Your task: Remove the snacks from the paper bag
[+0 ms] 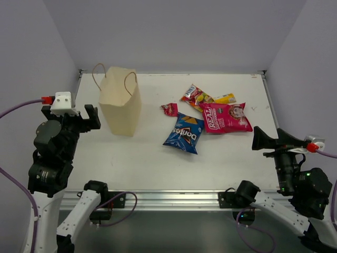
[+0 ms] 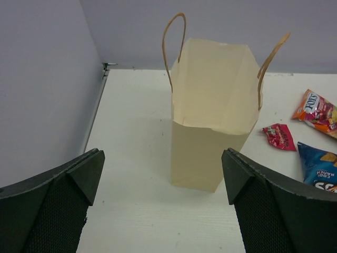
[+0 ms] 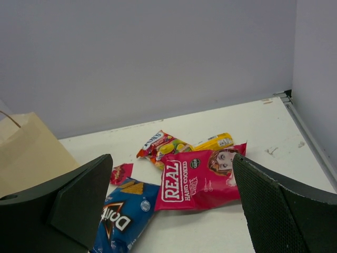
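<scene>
The cream paper bag (image 1: 120, 101) stands upright at the table's left, also in the left wrist view (image 2: 210, 110); its inside is hidden. To its right lie the blue Doritos bag (image 1: 184, 132), the pink bag (image 1: 225, 117), the red-yellow candy pouch (image 1: 196, 95), the slim yellow bar (image 1: 225, 98) and the tiny red wrapper (image 1: 169, 109). All five show in the right wrist view, with the pink bag (image 3: 202, 176) central. My left gripper (image 1: 88, 118) is open and empty, left of the paper bag. My right gripper (image 1: 263, 138) is open and empty, right of the snacks.
White table (image 1: 158, 168) with a raised metal rim at the far and side edges; lilac walls enclose it on three sides. Purple cables trail from both arms near the front corners.
</scene>
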Tool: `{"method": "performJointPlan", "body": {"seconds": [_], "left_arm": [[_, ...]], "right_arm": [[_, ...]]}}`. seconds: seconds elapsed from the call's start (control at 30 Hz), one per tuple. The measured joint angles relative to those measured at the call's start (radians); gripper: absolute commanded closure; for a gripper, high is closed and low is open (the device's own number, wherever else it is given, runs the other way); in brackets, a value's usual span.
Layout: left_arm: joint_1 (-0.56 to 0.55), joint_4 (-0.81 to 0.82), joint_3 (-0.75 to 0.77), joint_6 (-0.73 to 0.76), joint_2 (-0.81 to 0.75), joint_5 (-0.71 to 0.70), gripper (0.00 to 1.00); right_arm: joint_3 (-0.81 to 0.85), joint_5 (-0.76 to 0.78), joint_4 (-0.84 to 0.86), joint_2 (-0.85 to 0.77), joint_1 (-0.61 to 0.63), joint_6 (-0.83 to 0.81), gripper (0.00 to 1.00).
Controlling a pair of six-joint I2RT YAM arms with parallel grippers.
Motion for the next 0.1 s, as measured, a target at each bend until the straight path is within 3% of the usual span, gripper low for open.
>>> {"method": "performJointPlan", "body": {"seconds": [0.1], "left_arm": [[0.0,0.006,-0.009,0.0,0.001,0.004,0.0]], "right_arm": [[0.0,-0.001,0.0,0.0,0.0,0.0,0.01]]}}
